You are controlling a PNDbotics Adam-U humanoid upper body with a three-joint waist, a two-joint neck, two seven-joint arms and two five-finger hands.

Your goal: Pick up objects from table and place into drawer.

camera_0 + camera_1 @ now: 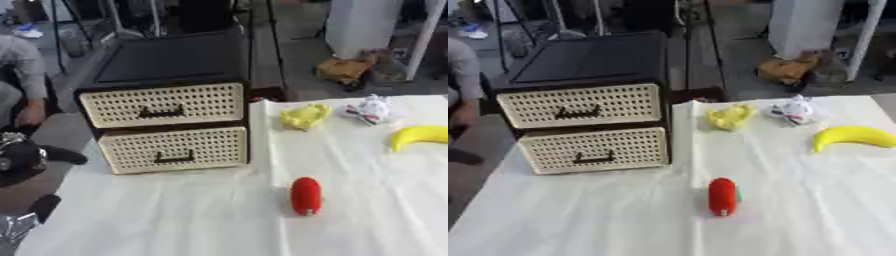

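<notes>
The left hand [22, 156] shows only at the left edge of the left eye view, to the left of the drawer box [166, 60] and off the side of the counter [175, 215]. It is black with a bit of silver. It touches nothing and holds nothing that I can see, and I cannot tell if it is open or closed. The right hand does not show at all. There is one drawer box, dark on top, standing at the back left of the counter, which has a white cloth on it. The box has two drawers with cream fronts full of little holes. The top drawer [162, 105] and the bottom drawer [175, 149] each have one black handle, and the top one is pushed in but the bottom one stands slightly out. Four things lie on the cloth, one of each kind. One red thing [305, 196] with round ends lies to the right of the drawer box and nearer the front of the counter, well apart from the box. One crumpled yellow thing [304, 116] lies just to the right of the box, near the top drawer. One small white thing with red marks [372, 109] lies further right of the box, just past the yellow one. One banana [420, 135] lies furthest right of the box, by the edge of the view.
</notes>
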